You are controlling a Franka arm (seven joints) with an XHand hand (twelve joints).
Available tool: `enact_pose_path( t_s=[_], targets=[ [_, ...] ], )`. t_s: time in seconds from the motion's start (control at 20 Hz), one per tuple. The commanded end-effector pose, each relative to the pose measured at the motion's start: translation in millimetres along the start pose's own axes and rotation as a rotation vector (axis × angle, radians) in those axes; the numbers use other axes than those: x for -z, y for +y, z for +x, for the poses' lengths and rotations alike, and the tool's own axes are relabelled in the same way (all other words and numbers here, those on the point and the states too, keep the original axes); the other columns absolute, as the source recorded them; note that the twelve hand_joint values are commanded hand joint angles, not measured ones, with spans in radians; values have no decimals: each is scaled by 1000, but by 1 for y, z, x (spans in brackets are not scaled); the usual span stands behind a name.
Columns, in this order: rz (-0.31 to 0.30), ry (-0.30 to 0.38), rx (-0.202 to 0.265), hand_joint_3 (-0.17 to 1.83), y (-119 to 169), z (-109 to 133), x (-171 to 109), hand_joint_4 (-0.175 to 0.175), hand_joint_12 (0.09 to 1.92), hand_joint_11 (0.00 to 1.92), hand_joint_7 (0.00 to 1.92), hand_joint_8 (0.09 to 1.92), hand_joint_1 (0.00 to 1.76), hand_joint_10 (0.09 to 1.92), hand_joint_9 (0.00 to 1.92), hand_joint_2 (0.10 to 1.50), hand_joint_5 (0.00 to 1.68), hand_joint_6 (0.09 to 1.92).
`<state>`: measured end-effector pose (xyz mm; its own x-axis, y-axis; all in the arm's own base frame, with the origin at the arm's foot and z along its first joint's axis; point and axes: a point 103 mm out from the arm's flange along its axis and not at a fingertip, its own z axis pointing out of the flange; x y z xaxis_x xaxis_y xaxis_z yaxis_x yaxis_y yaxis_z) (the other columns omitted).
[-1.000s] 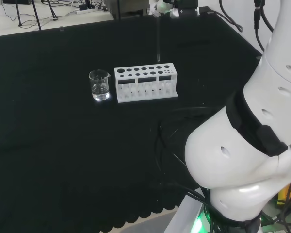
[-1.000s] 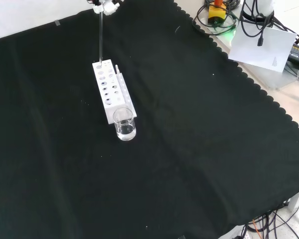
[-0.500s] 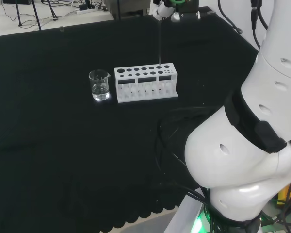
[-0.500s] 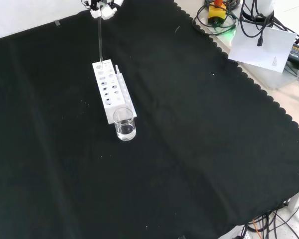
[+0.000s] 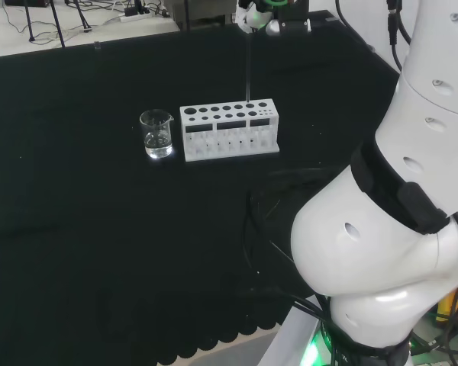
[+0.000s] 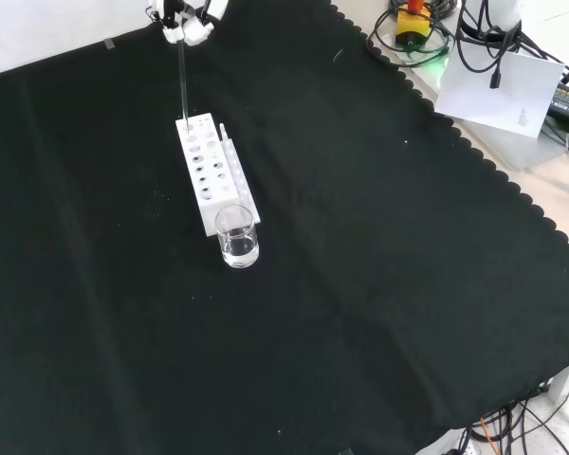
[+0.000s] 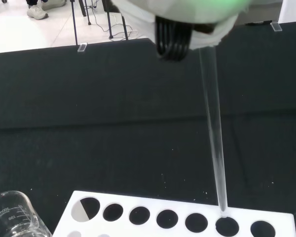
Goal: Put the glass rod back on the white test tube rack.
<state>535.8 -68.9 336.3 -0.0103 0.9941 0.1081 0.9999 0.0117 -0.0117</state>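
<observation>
Black cloth (image 6: 379,246) under white test tube rack (image 6: 211,171)

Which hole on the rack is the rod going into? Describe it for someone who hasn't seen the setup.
Find the white test tube rack beside the beaker on the black cloth. In the wrist view, the glass rod held by the hand has its tip at the back row's second-to-last hole, far from the beaker.

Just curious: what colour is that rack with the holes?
White test tube rack, clearest in the head view.
</observation>
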Motion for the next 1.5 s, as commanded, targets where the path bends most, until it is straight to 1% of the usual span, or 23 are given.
enact_pose_path(
  t_s=[0.05,0.45,0.7,0.75,0.85,1.05,1.15,1.2,1.25,1.5],
  targets=[
    [25,22,-26,628,5,-13,-17,-175,606,1651,1208,1065,1320,857,1607,704,1267,370],
    [44,34,-32,629,7,-15,-28,-175,606,1651,1208,1065,1320,858,1606,703,1267,369],
    [80,41,-27,629,8,-14,-48,-175,606,1651,1208,1065,1320,858,1606,703,1267,369],
    [93,35,-27,629,12,-10,-59,-175,606,1650,1208,1066,1320,859,1606,703,1267,369],
    [97,43,-19,629,13,-9,-66,-175,606,1650,1208,1066,1320,859,1606,703,1267,369],
    [109,42,-22,629,15,-11,-70,-175,606,1650,1207,1067,1320,859,1605,703,1268,368],
    [107,56,-7,629,16,-13,-71,-175,606,1650,1207,1067,1320,859,1605,704,1268,368],
    [110,56,-7,629,16,-14,-72,-175,606,1650,1207,1067,1320,859,1605,703,1268,368],
    [121,45,-22,629,18,-15,-74,-175,606,1650,1207,1067,1320,859,1605,703,1268,368],
    [130,43,-21,629,19,-19,-77,-175,606,1649,1207,1067,1320,860,1605,703,1268,368]
  ],
)
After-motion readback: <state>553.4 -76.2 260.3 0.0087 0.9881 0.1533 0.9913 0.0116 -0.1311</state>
